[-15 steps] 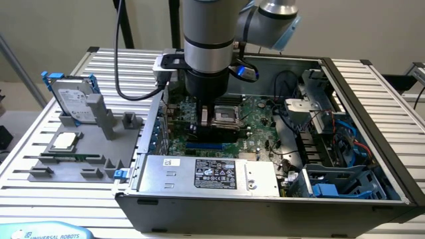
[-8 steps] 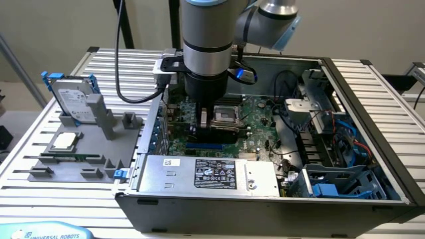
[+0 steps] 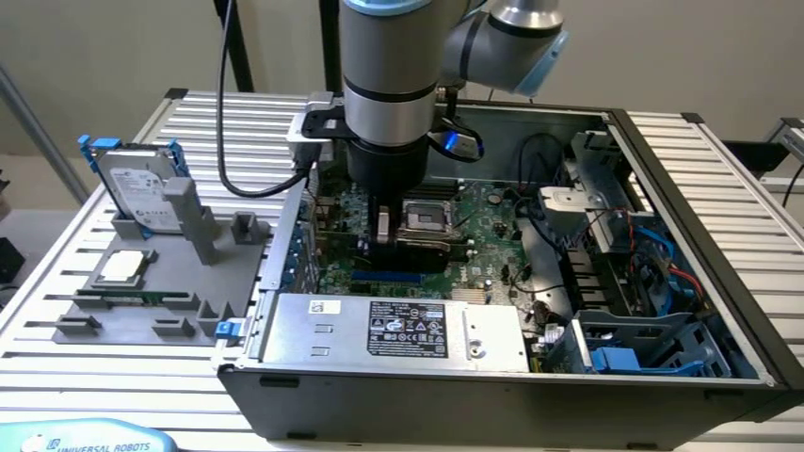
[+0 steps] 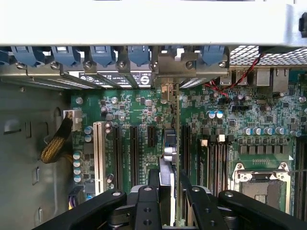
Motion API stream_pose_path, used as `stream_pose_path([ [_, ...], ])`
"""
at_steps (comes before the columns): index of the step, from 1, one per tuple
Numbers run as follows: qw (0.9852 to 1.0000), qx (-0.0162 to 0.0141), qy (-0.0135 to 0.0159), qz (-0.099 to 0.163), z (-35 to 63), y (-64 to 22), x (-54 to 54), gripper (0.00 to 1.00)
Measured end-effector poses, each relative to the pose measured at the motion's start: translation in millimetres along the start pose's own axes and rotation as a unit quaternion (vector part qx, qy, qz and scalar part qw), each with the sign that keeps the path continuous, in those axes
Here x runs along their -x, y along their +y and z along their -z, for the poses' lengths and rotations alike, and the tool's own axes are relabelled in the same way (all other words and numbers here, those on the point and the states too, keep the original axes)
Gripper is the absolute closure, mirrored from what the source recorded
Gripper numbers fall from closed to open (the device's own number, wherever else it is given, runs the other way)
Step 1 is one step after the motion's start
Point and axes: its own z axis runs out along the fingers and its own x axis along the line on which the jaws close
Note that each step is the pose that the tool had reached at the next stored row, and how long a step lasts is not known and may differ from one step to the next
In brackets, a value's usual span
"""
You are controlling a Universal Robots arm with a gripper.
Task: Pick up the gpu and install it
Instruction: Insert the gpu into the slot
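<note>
The gripper (image 4: 169, 196), clamped on the upright gpu (image 4: 176, 139), should press straight down, its bracket seemingly meeting the rear slot opening (image 4: 169, 72).

The gpu (image 4: 173, 143) stands edge-on, upright over the motherboard (image 4: 144, 124) slots, bracket at the rear.

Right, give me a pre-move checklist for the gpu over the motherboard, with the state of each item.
1. Grip: gripper shut on the gpu, held edge-on. Ok.
2. Position: gpu is over the motherboard, among the expansion slots. Ok.
3. Bracket end meets the case rear slot openings. Ok, as it appears.
4. Card edge lined up with one slot: cannot tell.
5. Card fully seated: cannot tell.
6. Yellow cable bundle lies apart from the card. Ok.
</note>
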Motion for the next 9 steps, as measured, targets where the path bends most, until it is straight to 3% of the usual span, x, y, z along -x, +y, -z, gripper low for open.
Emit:
stream_pose_path([
  [9, 1.0000, -0.0006, 0.0012, 0.004, -3.1, 0.8, 3.3, 0.73],
])
